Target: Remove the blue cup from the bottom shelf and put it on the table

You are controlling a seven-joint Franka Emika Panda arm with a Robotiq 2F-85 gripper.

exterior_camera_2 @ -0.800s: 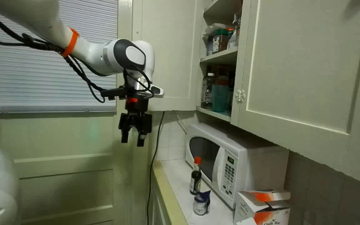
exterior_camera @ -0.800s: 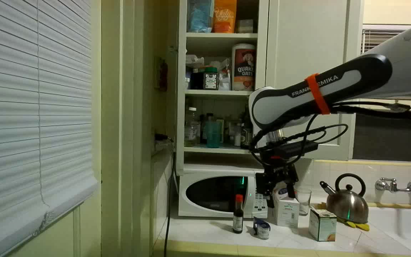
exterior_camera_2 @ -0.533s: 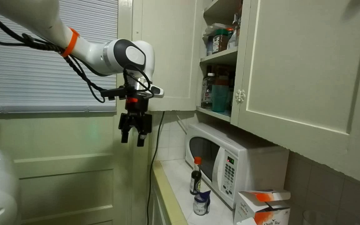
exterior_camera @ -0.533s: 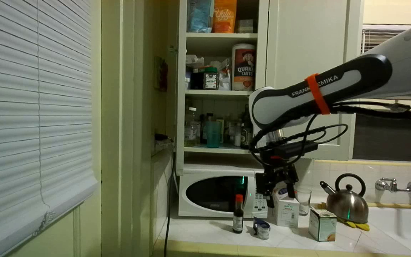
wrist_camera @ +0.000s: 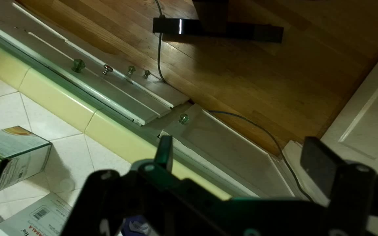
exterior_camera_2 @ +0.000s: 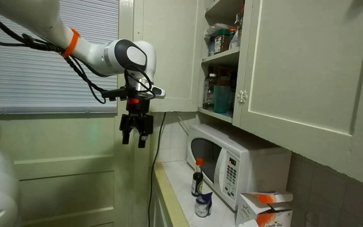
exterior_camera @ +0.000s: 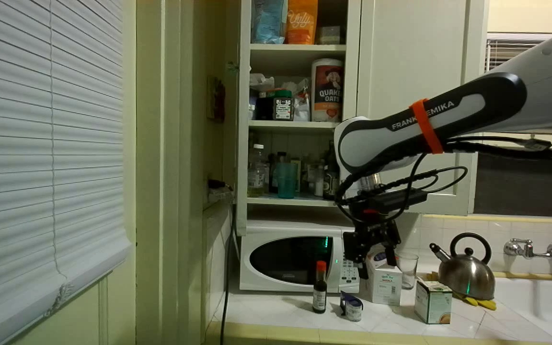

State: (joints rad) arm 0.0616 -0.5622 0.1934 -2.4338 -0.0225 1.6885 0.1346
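The blue cup point(exterior_camera: 286, 181) stands upright on the bottom shelf point(exterior_camera: 300, 202) of the open cabinet, near its front edge, with bottles behind and beside it. An exterior view shows the cup point(exterior_camera_2: 221, 99) at the front of the shelf point(exterior_camera_2: 215, 115). The table point(exterior_camera: 276, 314) is the white tiled countertop below; the wrist view shows part of it point(wrist_camera: 69, 150). My gripper point(exterior_camera: 377, 266) points down, open and empty, lower than the shelf and away from the cup. An exterior view shows the gripper point(exterior_camera_2: 133, 142) in front of the counter. In the wrist view its fingers point(wrist_camera: 240, 154) are wide apart; the cup is out of view there.
A white microwave point(exterior_camera: 285, 258) stands under the cabinet. On the counter are a red-capped bottle point(exterior_camera: 319, 292), a small jar point(exterior_camera: 351, 310), a tea box point(exterior_camera: 385, 286), a clear glass point(exterior_camera: 408, 270), a green-white box point(exterior_camera: 433, 303) and a kettle point(exterior_camera: 470, 275). The cabinet frame point(exterior_camera_2: 244, 63) borders the shelf opening.
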